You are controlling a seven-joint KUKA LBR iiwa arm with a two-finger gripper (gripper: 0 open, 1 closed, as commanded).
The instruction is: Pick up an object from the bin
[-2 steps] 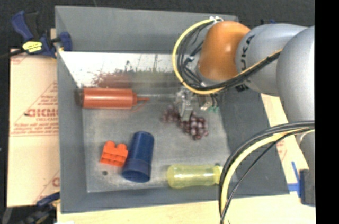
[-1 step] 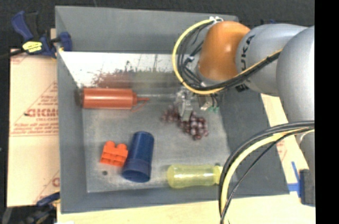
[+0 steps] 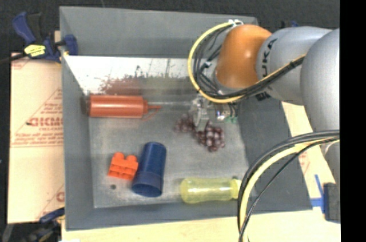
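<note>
1. The gripper (image 3: 201,116) is down in the right-middle of the bin (image 3: 143,29), right over a bunch of dark purple grapes (image 3: 210,138) lying on the floor there. It's either touching the top of the bunch or just above it, I can't say which.
2. Honestly can't tell if the gripper is spread or pressed together. The wrist with its orange cover (image 3: 243,55) and looped cables sits over it from this angle.
3. Closest neighbour is a red-orange bottle (image 3: 117,106) on its side along the back wall. Its nozzle points right toward the gripper, and it's apart from the grapes.
4. A see-through yellow bottle (image 3: 209,190) lies on its side by the front wall, near the grapes but not touching them.
5. Front left there's a tipped-over blue cup (image 3: 150,168) with an orange toy brick (image 3: 123,166) just beside it, both well apart from the grapes.
6. There's bare bin floor all round the bunch.
</note>
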